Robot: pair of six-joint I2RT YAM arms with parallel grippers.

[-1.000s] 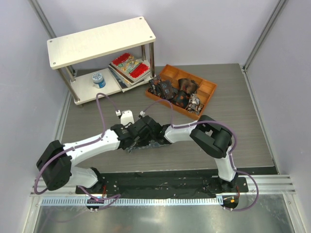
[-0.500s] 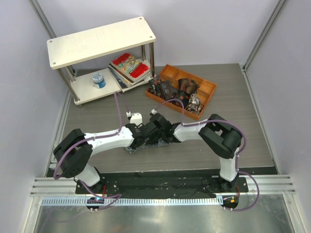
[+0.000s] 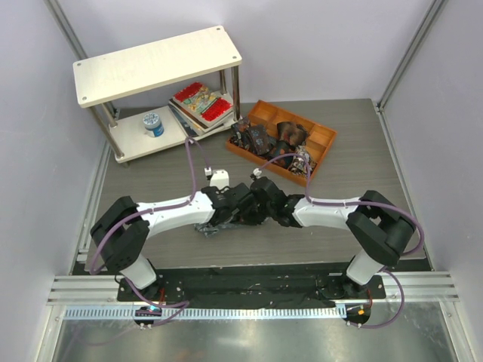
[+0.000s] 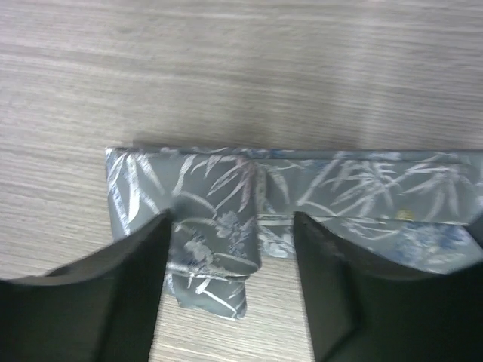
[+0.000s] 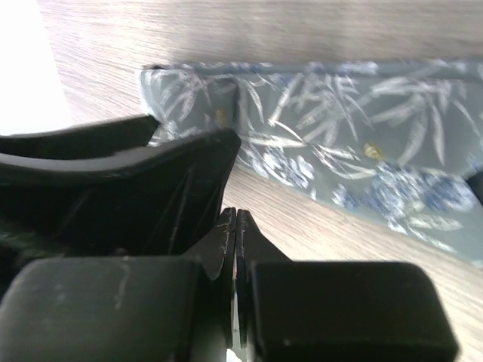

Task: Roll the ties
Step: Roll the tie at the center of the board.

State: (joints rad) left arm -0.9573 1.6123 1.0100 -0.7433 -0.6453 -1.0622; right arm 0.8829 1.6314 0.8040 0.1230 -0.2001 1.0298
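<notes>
Over tie, left claw spread, right claw pinched

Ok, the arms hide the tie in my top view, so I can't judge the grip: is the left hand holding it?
Observer: No. The left wrist camera shows the left hand open, its fingers either side of a folded flap of the grey-blue tie.
Operator: And the other one?
Observer: The right hand is shut, no fabric between its fingers; the tie lies on the table beyond their tips.
Operator: Rolled yet?
Observer: No roll visible; it lies as a flat band, pale leaf pattern up.
</notes>
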